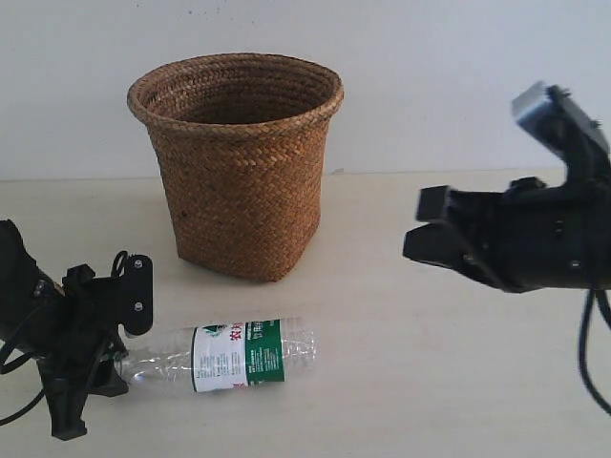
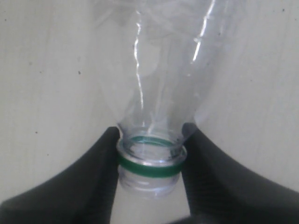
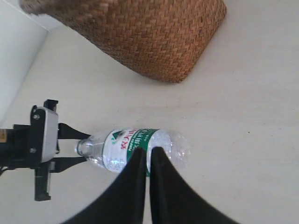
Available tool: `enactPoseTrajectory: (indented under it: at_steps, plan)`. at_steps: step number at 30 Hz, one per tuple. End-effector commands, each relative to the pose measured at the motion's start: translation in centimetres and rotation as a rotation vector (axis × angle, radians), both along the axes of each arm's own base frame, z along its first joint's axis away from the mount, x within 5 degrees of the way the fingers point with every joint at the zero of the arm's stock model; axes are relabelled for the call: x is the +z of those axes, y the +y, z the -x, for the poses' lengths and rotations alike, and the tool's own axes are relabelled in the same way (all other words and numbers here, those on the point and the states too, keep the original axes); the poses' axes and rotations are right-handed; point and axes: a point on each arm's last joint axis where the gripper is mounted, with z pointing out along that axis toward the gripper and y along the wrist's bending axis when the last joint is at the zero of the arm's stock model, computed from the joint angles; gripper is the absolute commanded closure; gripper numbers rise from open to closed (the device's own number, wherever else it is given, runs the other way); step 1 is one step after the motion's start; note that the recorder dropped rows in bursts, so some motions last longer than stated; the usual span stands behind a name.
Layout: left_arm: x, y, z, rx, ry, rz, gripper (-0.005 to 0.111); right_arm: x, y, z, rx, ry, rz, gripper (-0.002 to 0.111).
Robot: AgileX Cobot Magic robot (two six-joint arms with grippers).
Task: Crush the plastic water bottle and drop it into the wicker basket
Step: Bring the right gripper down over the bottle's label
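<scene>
The plastic water bottle (image 1: 239, 355) lies on its side on the table in front of the wicker basket (image 1: 239, 162), neck pointing left. My left gripper (image 1: 121, 351) is shut on the bottle's neck; in the left wrist view its fingers (image 2: 100, 163) press both sides of the neck at the green ring (image 2: 150, 167), and the mouth looks uncapped. The clear body (image 2: 159, 70) extends away from the jaws. My right gripper (image 1: 416, 234) hovers above the table at the right, shut and empty. The right wrist view has its tips (image 3: 149, 151) over the bottle's label (image 3: 122, 142).
The basket (image 3: 154, 37) stands upright behind the bottle, its round rim open upward. A pale wooden table (image 1: 430, 382) stretches to a white wall at the back. The left arm's black body and cables sit at the table's front left corner.
</scene>
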Motion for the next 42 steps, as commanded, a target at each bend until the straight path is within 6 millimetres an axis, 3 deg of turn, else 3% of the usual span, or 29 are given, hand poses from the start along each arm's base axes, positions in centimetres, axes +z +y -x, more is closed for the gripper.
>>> enactPoseTrajectory:
  at_steps: [1, 6, 10, 13, 19, 33, 42]
  plan:
    - [0.0, -0.2, 0.0, -0.004, 0.0, 0.002, 0.103, -0.3, 4.1, -0.9, 0.035, -0.037, 0.085, 0.108]
    - [0.0, -0.2, 0.0, 0.0, 0.001, 0.005, 0.103, -1.4, 8.6, -1.8, 0.061, -0.056, 0.167, 0.108]
    - [0.0, -0.2, 0.0, 0.0, 0.001, 0.005, 0.103, -3.9, 12.0, -2.6, 0.109, -0.012, 0.21, 0.108]
    - [0.0, -0.2, 0.1, -0.002, 0.009, 0.004, 0.103, -6.1, 13.3, -3.6, 0.117, 0.026, 0.244, 0.108]
    - [0.0, -0.2, 0.0, 0.001, 0.006, 0.006, 0.103, -8.5, 13.3, -4.7, 0.066, 0.037, 0.327, 0.108]
    - [0.0, -0.2, 0.0, 0.002, 0.003, 0.007, 0.103, -8.0, 14.7, -4.5, 0.094, 0.054, 0.275, 0.108]
    - [0.0, -0.2, 0.0, 0.011, 0.004, 0.014, 0.103, -12.1, 14.9, -4.7, 0.081, 0.152, 0.331, 0.108]
